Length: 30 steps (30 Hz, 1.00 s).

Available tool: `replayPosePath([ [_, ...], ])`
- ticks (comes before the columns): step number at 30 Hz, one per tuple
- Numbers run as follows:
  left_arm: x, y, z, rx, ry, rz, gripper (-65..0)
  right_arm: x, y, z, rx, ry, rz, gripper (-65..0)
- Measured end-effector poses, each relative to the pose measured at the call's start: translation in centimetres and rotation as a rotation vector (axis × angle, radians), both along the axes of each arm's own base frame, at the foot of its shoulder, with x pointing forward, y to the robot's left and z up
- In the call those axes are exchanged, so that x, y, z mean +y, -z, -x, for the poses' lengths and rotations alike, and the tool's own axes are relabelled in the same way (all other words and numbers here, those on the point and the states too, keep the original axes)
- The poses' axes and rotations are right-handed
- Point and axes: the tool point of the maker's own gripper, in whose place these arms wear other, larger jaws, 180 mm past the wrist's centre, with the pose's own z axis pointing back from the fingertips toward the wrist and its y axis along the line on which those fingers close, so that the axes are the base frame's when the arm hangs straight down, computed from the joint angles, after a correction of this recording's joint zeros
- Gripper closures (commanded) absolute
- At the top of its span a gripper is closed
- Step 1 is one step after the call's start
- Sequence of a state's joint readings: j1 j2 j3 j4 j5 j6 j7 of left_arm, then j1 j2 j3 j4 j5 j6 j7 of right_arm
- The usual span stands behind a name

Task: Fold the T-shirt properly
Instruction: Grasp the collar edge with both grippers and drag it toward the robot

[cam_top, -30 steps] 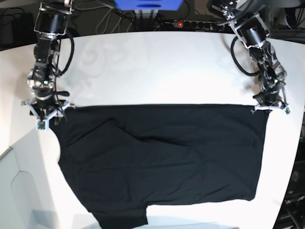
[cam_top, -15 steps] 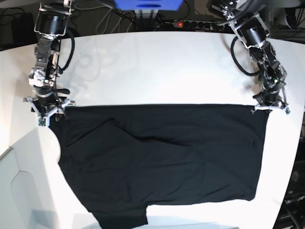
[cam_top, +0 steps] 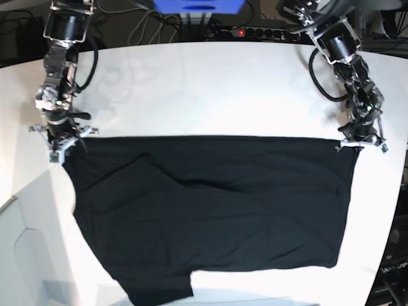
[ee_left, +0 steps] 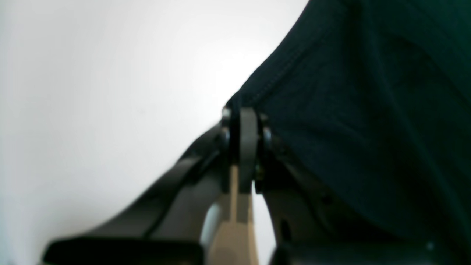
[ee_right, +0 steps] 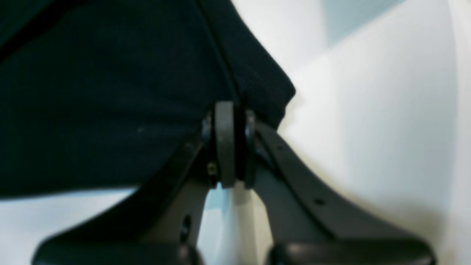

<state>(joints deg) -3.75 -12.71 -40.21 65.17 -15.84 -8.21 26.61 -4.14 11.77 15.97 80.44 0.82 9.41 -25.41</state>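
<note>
The black T-shirt (cam_top: 210, 204) lies spread flat on the white table (cam_top: 210, 89), plain side up, no print showing. My left gripper (cam_top: 361, 144), at the base view's right, is shut on the shirt's far right corner (ee_left: 331, 92); its pads (ee_left: 248, 143) are pressed together on the hem. My right gripper (cam_top: 60, 145), at the base view's left, is shut on the far left corner (ee_right: 254, 88), pads (ee_right: 225, 140) closed on the cloth edge. The shirt's far edge is stretched straight between both grippers.
A power strip with a red light (cam_top: 240, 31), cables and a blue box (cam_top: 197, 5) sit behind the table's far edge. A pale panel (cam_top: 25, 255) borders the table at the lower left. One sleeve (cam_top: 159, 293) hangs toward the front edge.
My right gripper has pulled its corner further left and slightly back, drawing the shirt's far edge tighter and shifting the left side of the cloth leftward. The left gripper has held still.
</note>
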Motion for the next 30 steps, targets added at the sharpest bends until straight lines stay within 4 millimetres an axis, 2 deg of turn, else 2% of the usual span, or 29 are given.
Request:
replayPosePath([
  [4, -0.8, -0.2, 0.9, 0.006, 0.031, -0.004, 0.0, -2.1, -0.5, 2.3, 0.036, 0.052, 0.028, 0.0],
  [10, -2.8, -0.4, 3.0, 0.05, 0.052, -0.001, 0.0, -2.1, -1.8, 3.5, 0.015, 0.03, 0.067, 0.0],
  [16, -4.5, -2.9, 5.4, 0.03, 0.078, -0.059, 0.0, -1.7, -3.7, 4.5, -0.017, 0.003, 0.104, 0.0],
  [19, -5.3, -4.5, 6.2, 0.004, 0.096, -0.09, 0.0, -1.6, -4.0, 5.6, -0.009, -0.01, 0.121, 0.0],
  [23, -5.6, -5.7, 7.1, 0.001, 0.11, -0.121, 0.0, -2.8, -4.3, 7.2, 0.016, -0.001, 0.151, 0.0],
  [30, -5.9, -7.4, 6.9, -0.033, 0.126, -0.149, 0.0, -4.7, -5.7, 7.6, -0.013, 0.048, 0.178, 0.0],
])
